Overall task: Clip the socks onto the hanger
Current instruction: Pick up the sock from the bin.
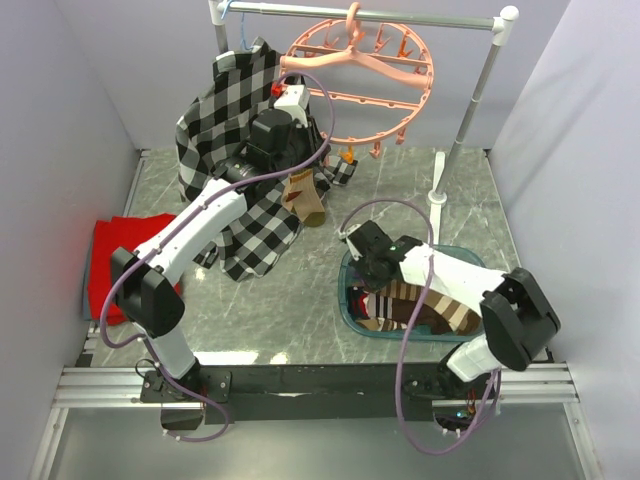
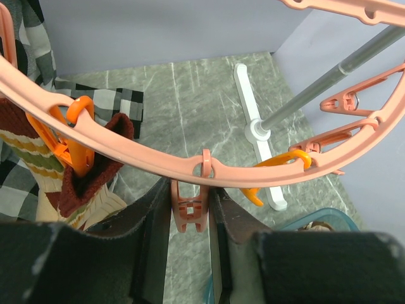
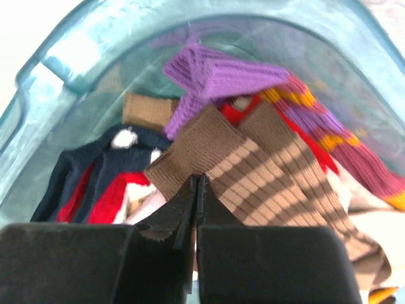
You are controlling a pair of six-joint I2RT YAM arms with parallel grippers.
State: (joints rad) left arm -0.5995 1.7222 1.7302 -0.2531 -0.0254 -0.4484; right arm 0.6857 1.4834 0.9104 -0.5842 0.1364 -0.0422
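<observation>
A: Whereabouts of hanger (image 1: 345,58)?
B: Hooked on rail (image 1: 430,17), back of table. Striped sock (image 2: 104,171) already clipped there by orange clip (image 2: 69,139).
A: State of left gripper (image 2: 190,197)?
B: Up at the ring, squeezing pink clip (image 2: 188,215) from both sides.
A: And right gripper (image 3: 197,206)?
B: Down in teal bin (image 3: 95,38), pressed together on cuff edge of brown sock (image 3: 253,171). Other socks (image 1: 410,305) heaped below, purple sock (image 3: 215,76) just behind.

The round salmon hanger (image 2: 145,156) hangs with one striped sock (image 2: 92,190) clipped, my left fingers (image 2: 155,253) around its pink clip (image 2: 188,212), my right fingers (image 3: 180,215) pinching a brown-tan sock (image 3: 253,183).
</observation>
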